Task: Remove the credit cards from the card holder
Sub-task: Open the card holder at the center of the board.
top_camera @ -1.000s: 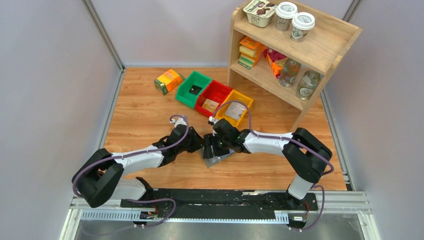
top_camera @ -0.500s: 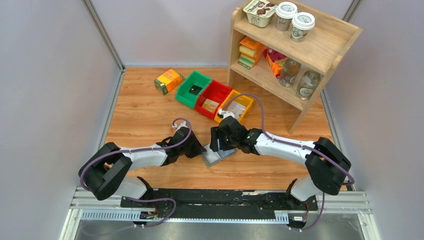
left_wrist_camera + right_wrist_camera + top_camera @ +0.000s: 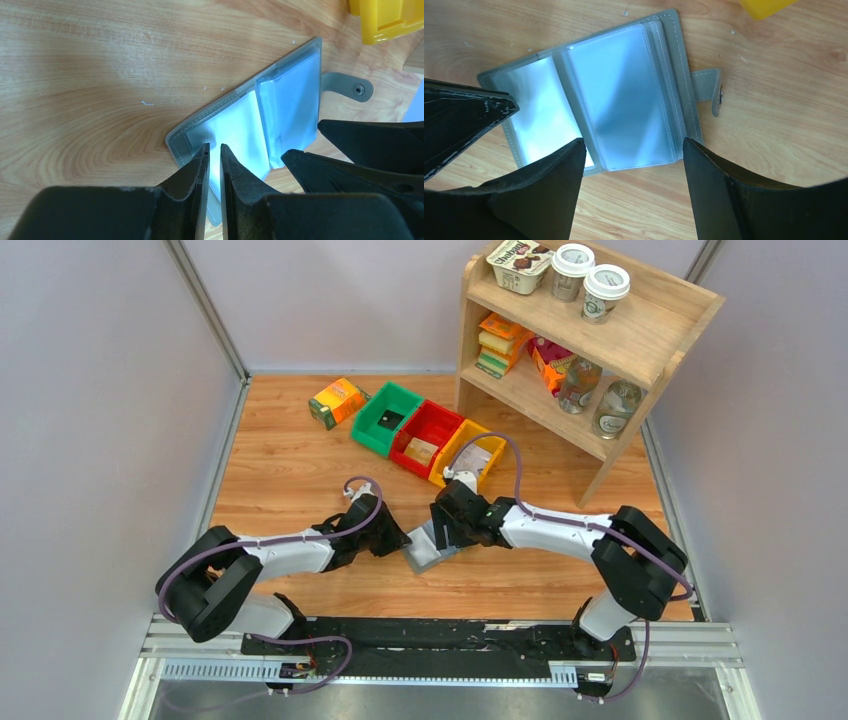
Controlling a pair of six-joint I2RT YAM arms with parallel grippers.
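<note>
Card holder (image 3: 425,551) lies open and flat on the wooden table (image 3: 280,460), between the two arms and well short of the yellow bin (image 3: 470,455), snap tab (image 3: 706,87) sticking out sideways. Left gripper (image 3: 214,150) sits at the near corner of the holder's left page, jaws almost together with just a thin slit; we cannot tell whether they pinch the clear pocket or anything in it. Right gripper (image 3: 634,142) hangs over the right page, jaws wide apart, gripping nothing. Pockets look pale blue and glossy; we can't make out the credit cards in them.
</note>
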